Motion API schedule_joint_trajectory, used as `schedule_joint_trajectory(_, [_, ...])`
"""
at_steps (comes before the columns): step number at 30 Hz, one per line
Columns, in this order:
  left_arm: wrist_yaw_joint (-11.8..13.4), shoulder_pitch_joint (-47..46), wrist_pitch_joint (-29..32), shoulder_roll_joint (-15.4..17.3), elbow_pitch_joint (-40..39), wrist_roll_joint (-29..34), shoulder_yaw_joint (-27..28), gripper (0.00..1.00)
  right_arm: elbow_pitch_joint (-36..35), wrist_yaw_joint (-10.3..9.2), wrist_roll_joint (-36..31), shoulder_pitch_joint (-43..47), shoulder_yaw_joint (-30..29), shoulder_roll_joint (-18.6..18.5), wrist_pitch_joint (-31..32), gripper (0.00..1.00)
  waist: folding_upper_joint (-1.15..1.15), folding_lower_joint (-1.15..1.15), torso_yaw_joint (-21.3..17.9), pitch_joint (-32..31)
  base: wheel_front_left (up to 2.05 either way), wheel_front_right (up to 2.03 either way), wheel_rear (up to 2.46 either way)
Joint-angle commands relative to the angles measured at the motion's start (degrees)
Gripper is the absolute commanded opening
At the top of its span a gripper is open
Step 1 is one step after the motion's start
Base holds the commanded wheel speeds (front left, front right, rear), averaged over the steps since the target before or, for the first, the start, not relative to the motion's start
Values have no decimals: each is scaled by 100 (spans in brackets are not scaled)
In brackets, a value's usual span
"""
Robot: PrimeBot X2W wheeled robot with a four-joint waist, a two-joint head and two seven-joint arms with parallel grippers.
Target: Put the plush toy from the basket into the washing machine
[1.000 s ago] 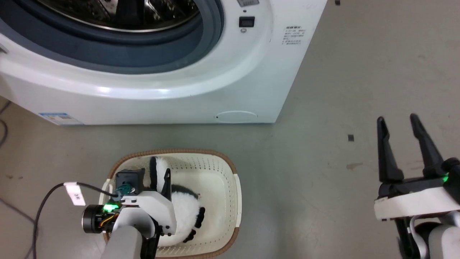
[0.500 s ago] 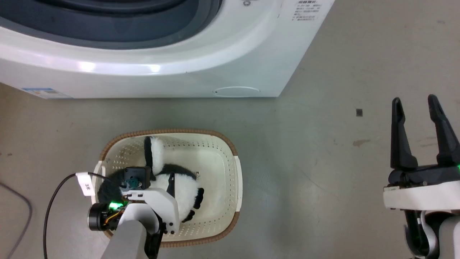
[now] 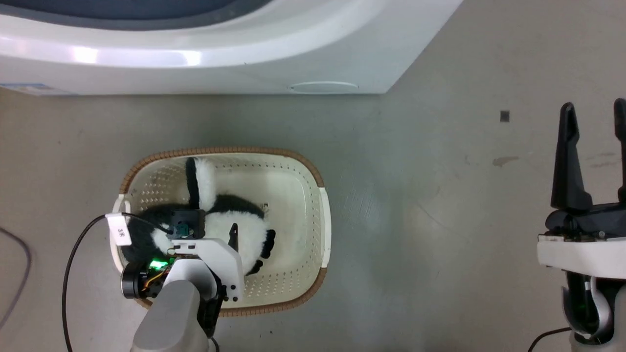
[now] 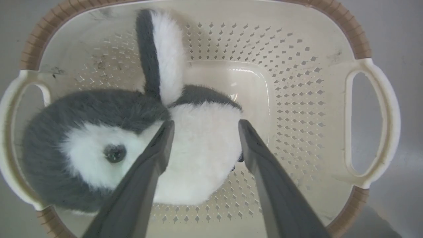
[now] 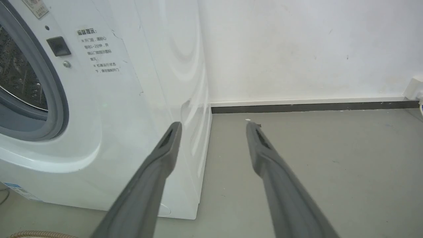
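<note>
Left wrist view: the plush toy (image 4: 198, 158) is seen lying in the basket (image 4: 370, 82), toward one handle, straddled by the spread, unclamped fingers of the left gripper (image 4: 205, 123). A cable tag (image 3: 119, 230) at the basket's rim is marked, perhaps "3米". Beyond the basket's far rim, across bare floor (image 3: 415, 205), the washing machine (image 5: 138, 99) is stood; its sticker (image 5: 99, 49) cannot be read. Well right of the basket, the right gripper (image 5: 214, 125) is held parted, empty.

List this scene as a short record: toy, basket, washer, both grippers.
plush toy: lying inside the basket, dark eye facing up
basket: on the floor, in front of the washing machine and apart from it
washing machine: steel drum visible through the grey-rimmed port
left gripper: jaws open, one either side of the toy's white body, not closed on it
right gripper: jaws open, empty, over bare floor to the right
</note>
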Motion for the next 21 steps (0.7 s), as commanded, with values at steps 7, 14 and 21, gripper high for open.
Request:
schedule_joint_trajectory(7, [-28, -386, -28, -16, 479, -158, -91, 100, -169, 2, 160, -257, -90, -2, -135, 100, 0, -1, -7, 422, 0, 0, 0])
schedule_joint_trajectory(14, [-48, -645, -34, -34, 891, -289, -193, 100, -266, 3, 252, -396, -163, -2, -219, 100, 0, -1, -7, 759, 0, 0, 0])
schedule_joint_trajectory(21, [-95, -918, -58, -58, 1304, -436, -303, 100, -372, 3, 298, -531, -211, -2, -303, 100, 0, -1, -3, 1098, 0, 0, 0])
